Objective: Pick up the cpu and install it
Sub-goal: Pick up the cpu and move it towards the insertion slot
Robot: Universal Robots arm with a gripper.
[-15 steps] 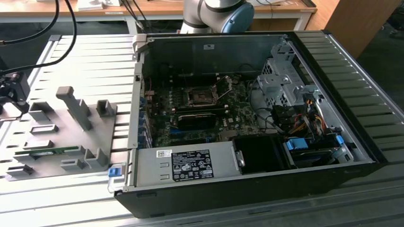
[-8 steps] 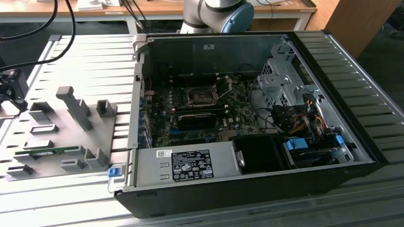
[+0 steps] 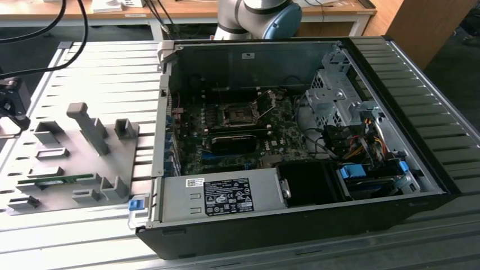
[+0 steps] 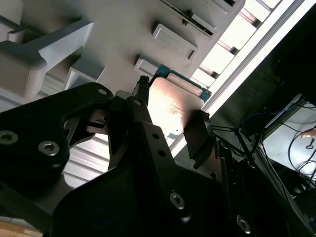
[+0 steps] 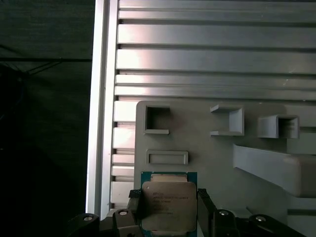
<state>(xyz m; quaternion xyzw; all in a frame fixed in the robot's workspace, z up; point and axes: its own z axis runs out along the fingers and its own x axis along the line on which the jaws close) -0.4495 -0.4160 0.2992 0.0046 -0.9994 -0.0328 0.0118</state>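
— One case (image 3: pixel 300 236), open, lies on one ribbed table (image 3: pixel 442 112). One grey plate (image 3: pixel 123 160) sits at nine o'clock of it in the exterior view. And the arm?
— One arm (image 3: pixel 259 14), at twelve o'clock, cut off by the frame edge.
— Blocks (image 3: pixel 90 126) on the plate?
— Several, but some hide one another, so no sure count. One green memory stick (image 3: pixel 56 180) lies at about eight o'clock on the plate.
— The cpu?
— One cpu (image 5: pixel 168 205), over the plate's edge, between the two fingers (image 5: pixel 203 210) of the one gripper (image 5: pixel 169 212). The gripper is clamped on its opposite sides in both wrist views. The cpu hangs clear of the plate.
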